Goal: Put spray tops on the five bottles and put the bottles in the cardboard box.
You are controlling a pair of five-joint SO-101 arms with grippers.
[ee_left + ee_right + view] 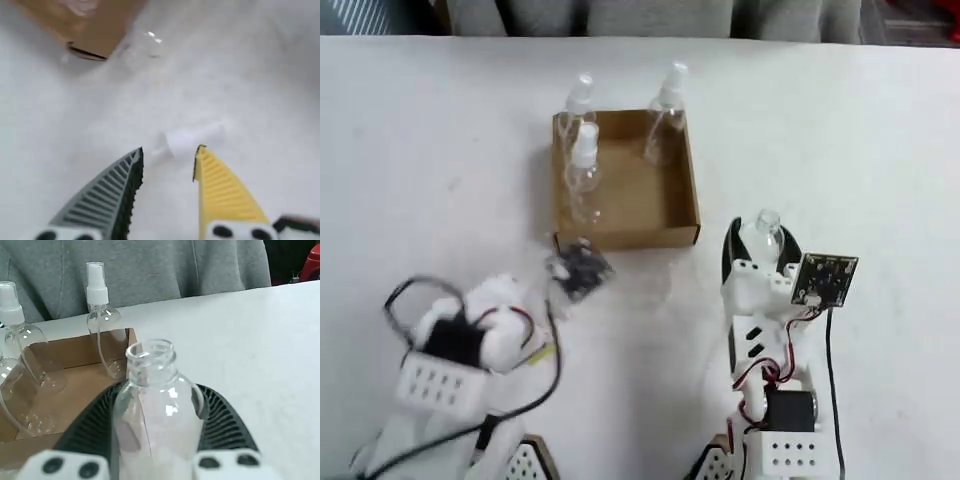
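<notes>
Spread above the table (880,130) by its front edge, the left end effector (169,150) hovers over a small white plastic spray top (187,140): light, slippery, probably best pinched across its collar. Right of the brown cardboard box (625,238), the right end effector (159,390) pinches an upright, uncapped clear plastic bottle (150,360).

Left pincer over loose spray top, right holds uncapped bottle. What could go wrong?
1. The white plastic spray top lies flat just beyond the open left pincer; closing might push it away.
2. The clear plastic bottle in the right pincer has a narrow neck; a tilted top could miss.
</notes>
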